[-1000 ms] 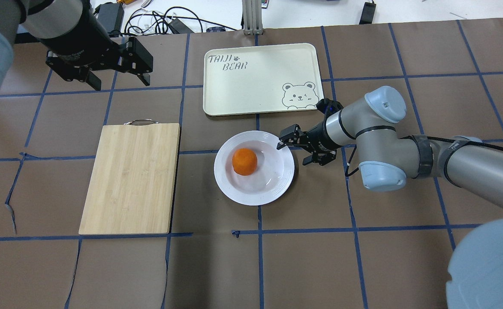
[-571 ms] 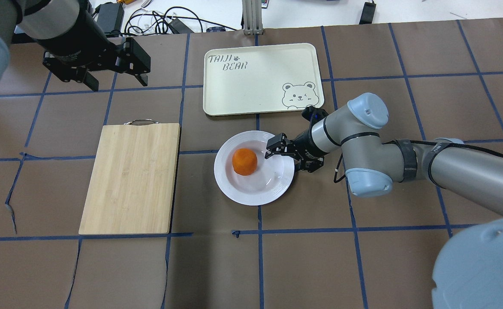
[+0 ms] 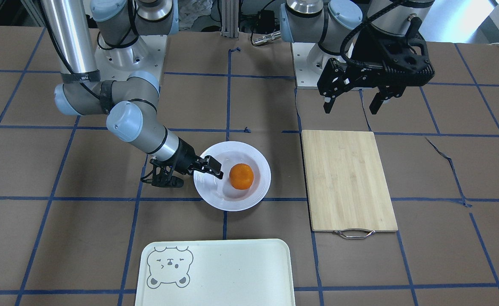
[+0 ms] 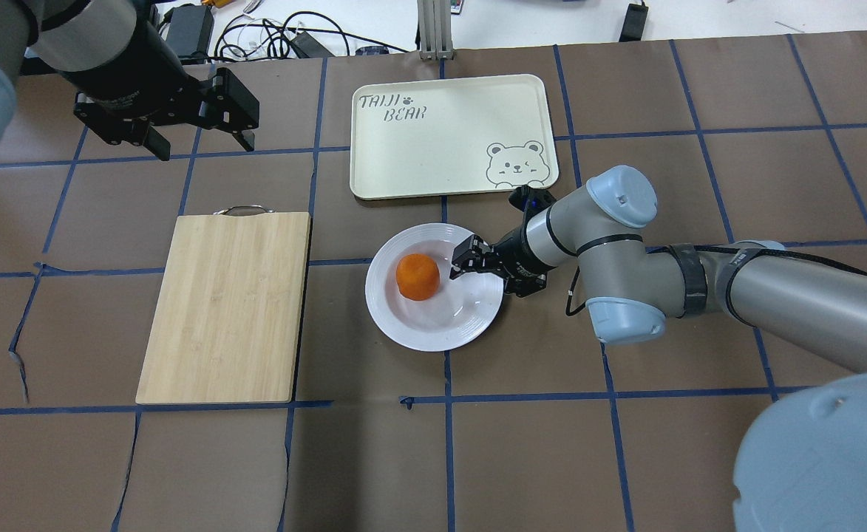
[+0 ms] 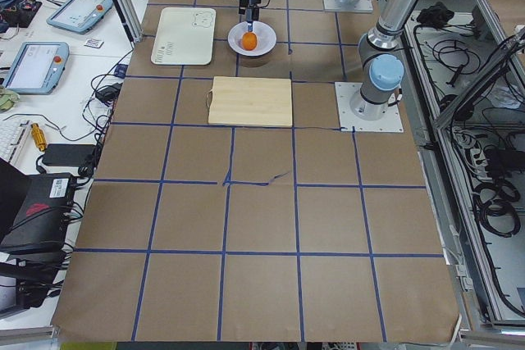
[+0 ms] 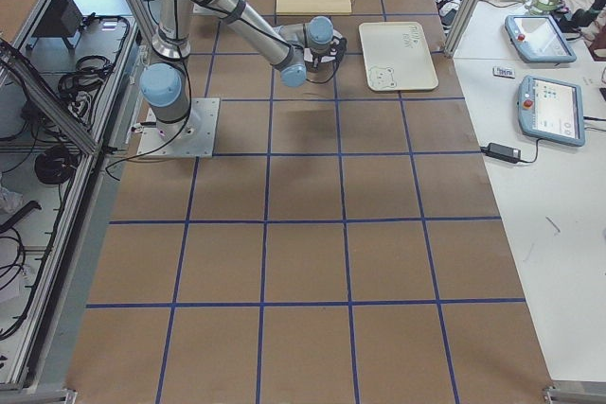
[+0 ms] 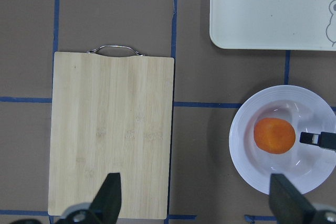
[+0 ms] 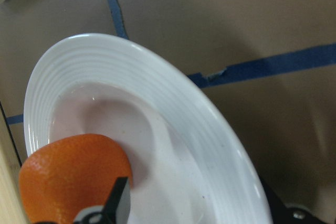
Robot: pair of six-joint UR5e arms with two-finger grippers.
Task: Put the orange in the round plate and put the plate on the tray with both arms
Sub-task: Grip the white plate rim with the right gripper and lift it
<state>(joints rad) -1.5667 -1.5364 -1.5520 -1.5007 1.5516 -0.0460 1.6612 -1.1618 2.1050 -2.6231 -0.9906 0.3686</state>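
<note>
Mid-frame in the overhead view, the right gripper [image 4: 488, 271] is open astride the right rim of the plate [image 4: 433, 341], one finger close beside the orange [image 4: 417, 277] in the plate's hollow. A pinch on that glossy rim could slip or tip the plate, and the orange might roll out. The cutting board [image 4: 226, 310] lies centre left, well apart. Farther up sits the tray [image 4: 440, 140], with nothing between. Upper left, the left gripper [image 4: 200, 142] hangs open and holds nothing.
</note>
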